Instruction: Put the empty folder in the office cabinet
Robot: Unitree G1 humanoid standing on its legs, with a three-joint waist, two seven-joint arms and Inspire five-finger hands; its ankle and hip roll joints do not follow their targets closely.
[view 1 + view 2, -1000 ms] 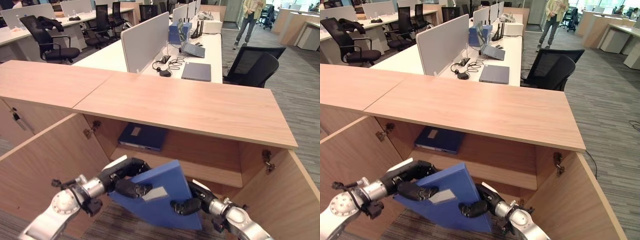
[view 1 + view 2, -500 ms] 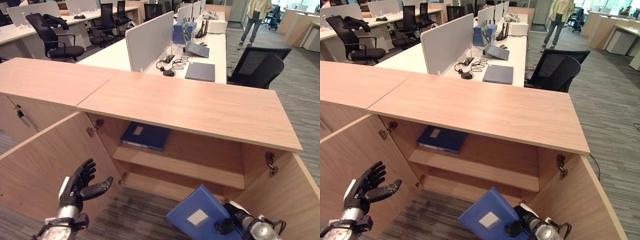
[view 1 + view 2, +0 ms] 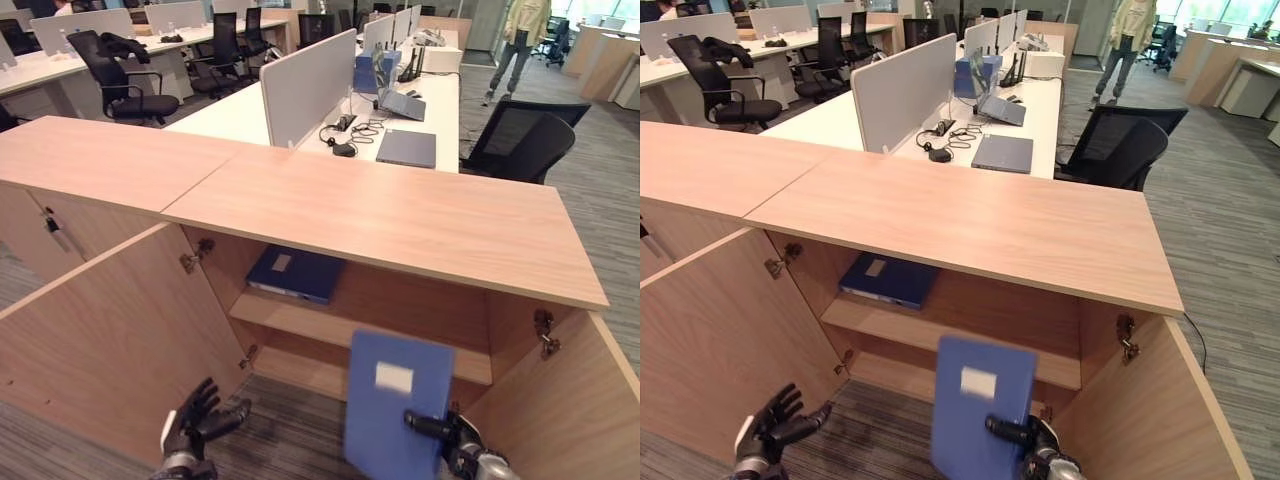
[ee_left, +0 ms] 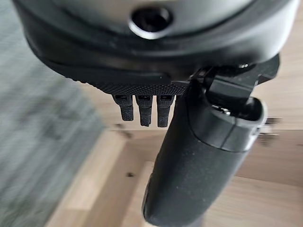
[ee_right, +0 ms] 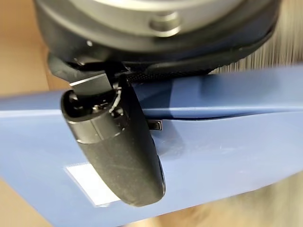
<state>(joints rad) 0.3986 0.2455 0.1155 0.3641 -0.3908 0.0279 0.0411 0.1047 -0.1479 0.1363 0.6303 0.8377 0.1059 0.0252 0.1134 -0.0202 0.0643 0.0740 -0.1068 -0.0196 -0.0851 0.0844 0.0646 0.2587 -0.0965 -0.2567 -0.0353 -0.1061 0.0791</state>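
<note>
Blue and upright, the folder (image 3: 396,405) stands at the bottom centre of the frame, in front of the open cabinet (image 3: 370,330) and not yet inside it. The right hand (image 3: 444,433) pinches it at its lower right edge, thumb across the face near the white label, as the right wrist view shows. The left hand (image 3: 196,424), at the lower left, hangs spread and holding nothing.

Judging the risks: the grip sits on one low edge of a tall, flat thing, so the folder could swing or slip out as it is carried forward. Held upright as now, its top could catch the front edge of the shelf (image 3: 330,325); it likely needs tilting or lowering to go into the bottom bay. The open right door (image 3: 560,410) is close beside the hand and could be knocked.

Hard to make out: the folder's bottom edge and the right fingers behind it are cut off or hidden, so how firm the hold is cannot be told. The lower bay is partly screened by the folder. Another folder (image 3: 295,273) lies flat on the shelf.

Farther up, the cabinet's wooden top (image 3: 390,215), then a counter (image 3: 330,105) with a laptop (image 3: 406,147), and a person (image 3: 523,40) at the upper right.
</note>
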